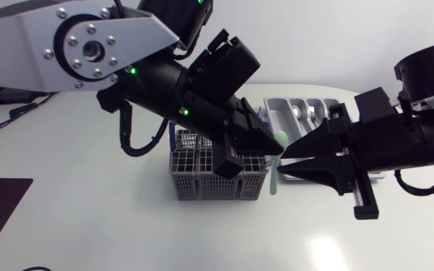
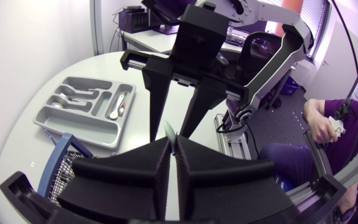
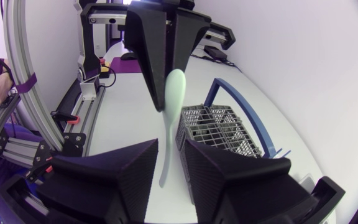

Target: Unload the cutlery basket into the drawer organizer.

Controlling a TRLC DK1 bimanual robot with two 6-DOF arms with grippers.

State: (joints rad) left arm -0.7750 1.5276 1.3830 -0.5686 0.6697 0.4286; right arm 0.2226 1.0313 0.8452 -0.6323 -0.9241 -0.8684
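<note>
Your left gripper [image 1: 272, 147] was clamped on a pale green spoon [image 3: 174, 93], just beside the cutlery basket [image 1: 202, 181]. Your right gripper [image 1: 283, 165] stood open around the handle. To the right of the basket, the drawer organizer [image 1: 273, 105] already held some cutlery [image 2: 64, 99]. What remained in the basket could not be told.

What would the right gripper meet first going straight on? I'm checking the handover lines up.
The pale green spoon, held by the left gripper: its handle hangs in line with the gap between the open fingers of the right gripper. Depth is unclear; it may already be at the fingertips.
</note>
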